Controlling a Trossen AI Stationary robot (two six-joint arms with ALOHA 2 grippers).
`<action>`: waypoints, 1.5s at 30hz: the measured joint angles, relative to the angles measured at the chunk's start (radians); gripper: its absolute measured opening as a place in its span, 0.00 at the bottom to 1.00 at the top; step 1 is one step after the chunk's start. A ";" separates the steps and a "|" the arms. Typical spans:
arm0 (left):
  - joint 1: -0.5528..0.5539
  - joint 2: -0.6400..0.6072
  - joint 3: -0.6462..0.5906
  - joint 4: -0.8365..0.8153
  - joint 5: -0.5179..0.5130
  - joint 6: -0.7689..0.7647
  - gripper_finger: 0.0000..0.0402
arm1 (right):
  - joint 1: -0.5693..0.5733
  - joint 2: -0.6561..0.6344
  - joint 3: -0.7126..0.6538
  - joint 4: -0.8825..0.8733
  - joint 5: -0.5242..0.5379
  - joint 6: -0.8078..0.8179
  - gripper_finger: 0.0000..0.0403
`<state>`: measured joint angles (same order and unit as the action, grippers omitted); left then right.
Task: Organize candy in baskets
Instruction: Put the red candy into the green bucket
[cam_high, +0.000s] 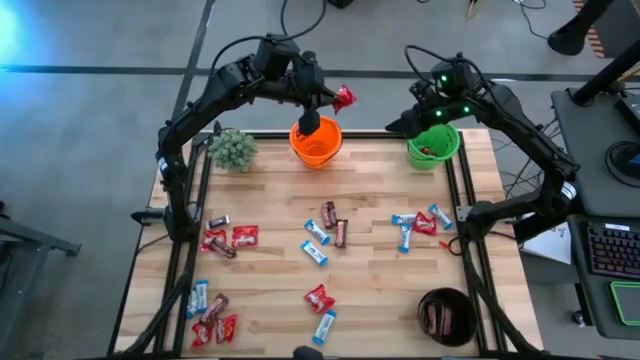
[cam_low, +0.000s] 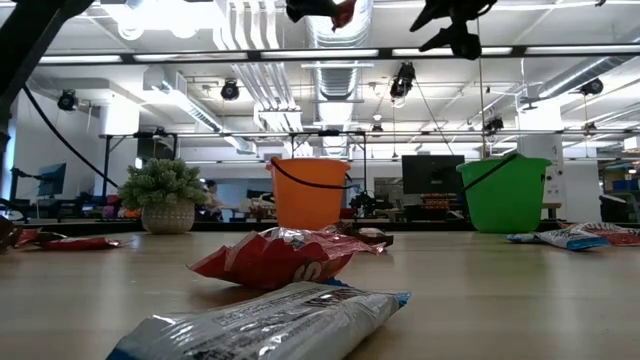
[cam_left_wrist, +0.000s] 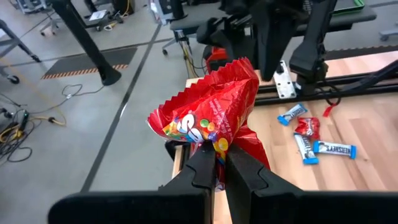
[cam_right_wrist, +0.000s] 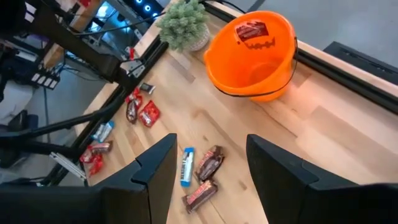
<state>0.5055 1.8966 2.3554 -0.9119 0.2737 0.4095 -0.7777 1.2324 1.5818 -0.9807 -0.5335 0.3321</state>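
A wooden table is seen from above with both dark arms reaching over its far edge; near the far left corner a small potted plant stands. At the far edge an orange basket is set near the middle, a green basket to its right, and a black basket at the near right corner with dark brown bars inside. The left gripper is held above the orange basket, pinched tight on a red candy packet; the right gripper is held over the green basket, its fingers partly open and empty. Red, blue-and-white and brown candy lies scattered over the table's middle and near left.
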 joint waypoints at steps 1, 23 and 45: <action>-0.001 0.000 0.000 -0.001 0.000 0.000 0.00 | 0.003 0.000 0.000 0.004 -0.001 0.000 0.46; -0.006 0.007 -0.001 0.030 -0.058 -0.142 0.00 | 0.130 0.035 0.000 0.405 0.102 0.261 0.53; -0.049 0.051 -0.002 0.058 -0.134 -0.266 0.00 | 0.173 0.041 0.000 0.548 0.231 0.286 0.53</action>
<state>0.4564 1.9477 2.3539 -0.8542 0.1399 0.1436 -0.6042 1.2732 1.5818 -0.4328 -0.3023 0.6182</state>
